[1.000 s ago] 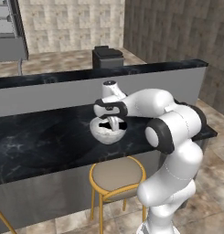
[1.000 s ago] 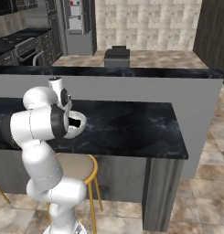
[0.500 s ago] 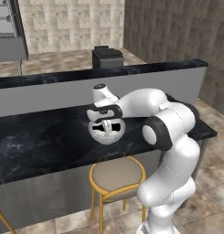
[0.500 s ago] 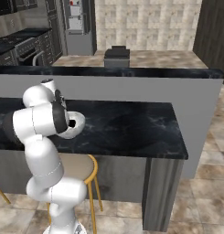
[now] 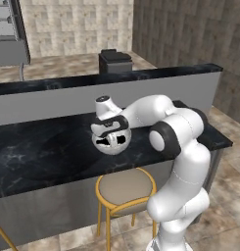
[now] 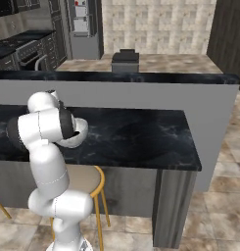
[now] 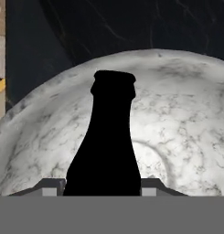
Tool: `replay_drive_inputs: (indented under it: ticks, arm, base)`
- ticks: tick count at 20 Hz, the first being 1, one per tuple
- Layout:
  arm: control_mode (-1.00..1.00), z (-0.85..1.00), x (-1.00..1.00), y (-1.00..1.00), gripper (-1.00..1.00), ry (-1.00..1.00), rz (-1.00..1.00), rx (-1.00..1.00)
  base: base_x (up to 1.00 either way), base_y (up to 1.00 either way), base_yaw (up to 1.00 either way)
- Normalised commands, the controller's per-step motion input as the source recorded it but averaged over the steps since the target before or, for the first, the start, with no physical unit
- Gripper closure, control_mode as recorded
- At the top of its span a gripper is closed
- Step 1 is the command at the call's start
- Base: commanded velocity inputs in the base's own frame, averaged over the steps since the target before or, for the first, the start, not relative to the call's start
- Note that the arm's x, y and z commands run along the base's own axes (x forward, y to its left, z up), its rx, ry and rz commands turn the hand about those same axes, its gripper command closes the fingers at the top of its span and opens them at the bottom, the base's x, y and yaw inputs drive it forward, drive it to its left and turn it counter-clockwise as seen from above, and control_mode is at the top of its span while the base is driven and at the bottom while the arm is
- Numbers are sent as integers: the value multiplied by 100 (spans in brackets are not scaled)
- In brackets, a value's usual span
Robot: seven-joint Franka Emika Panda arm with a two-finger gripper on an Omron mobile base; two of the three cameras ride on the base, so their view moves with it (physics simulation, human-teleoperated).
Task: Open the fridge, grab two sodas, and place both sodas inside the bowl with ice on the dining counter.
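One dark bottle (image 7: pixel 106 141) sits clamped between my fingertips (image 7: pixel 54 186), neck pointing into the white marbled bowl (image 7: pixel 186 119); no label or writing on it is readable. My gripper (image 5: pixel 111 138) hangs right over that bowl on the black veined dining counter (image 5: pixel 38 157). A tan-seated stool (image 5: pixel 124 188) stands below. Beyond the raised ledge, tiled floor runs to the fridge (image 6: pixel 82 27).

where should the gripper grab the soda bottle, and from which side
Grip the dark bottle across its wide lower body, coming along its length from the base end. The hand view shows that section sitting between the gripper's fingertips, while the neck tapers narrow and points into the bowl.
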Motion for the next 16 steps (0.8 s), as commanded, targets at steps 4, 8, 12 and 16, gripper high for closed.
replay_drive_inputs:
  ticks: [4,8,12,16]
  arm:
    - [-100,-16,16,-12,100,0,9,1]
    - [-100,-20,12,-9,100,0,10,0]
    - [-100,-18,12,-3,100,0,10,0]
    - [-100,-22,13,0,100,0,10,0]
  base:
    - [0,0,0]
    - [0,0,0]
    - [0,0,0]
    - [0,0,0]
